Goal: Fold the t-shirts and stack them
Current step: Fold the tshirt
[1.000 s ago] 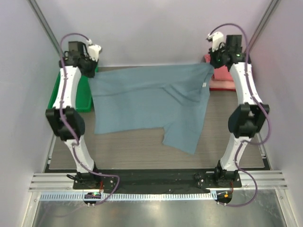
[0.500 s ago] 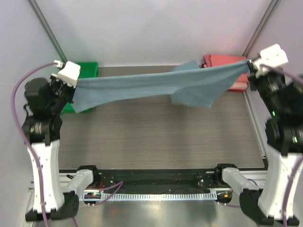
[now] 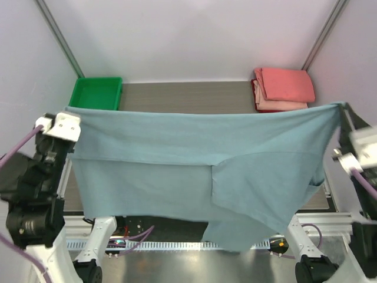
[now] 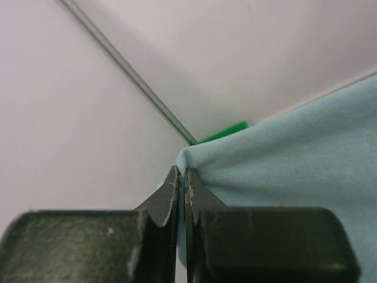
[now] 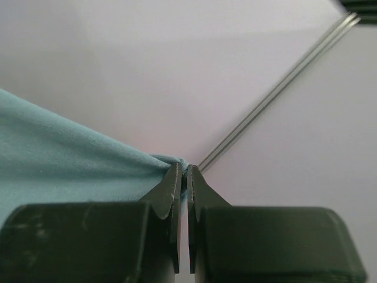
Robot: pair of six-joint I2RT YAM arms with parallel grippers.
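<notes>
A dusty blue-grey t-shirt (image 3: 194, 165) hangs stretched wide in the air between my two arms, its lower part drooping toward the near edge. My left gripper (image 3: 69, 112) is shut on the shirt's left top corner (image 4: 194, 159). The right gripper (image 3: 340, 107) is shut on the right top corner (image 5: 168, 162). In the left wrist view the cloth (image 4: 294, 153) runs off to the right from the jaws (image 4: 181, 177); in the right wrist view the cloth (image 5: 59, 153) runs to the left from the jaws (image 5: 182, 172). Folded coral-red and pink t-shirts (image 3: 284, 87) lie stacked at the back right.
A green plastic tray (image 3: 96, 92) stands at the back left corner. The grey table (image 3: 188, 97) shows behind the raised shirt. Metal frame posts (image 3: 321, 35) rise at both back corners, and the walls close in on each side.
Both arms have swung up and toward the near edge, lifting the blue-grey shirt off the table and spreading it wide in the air. Both grips have held.
</notes>
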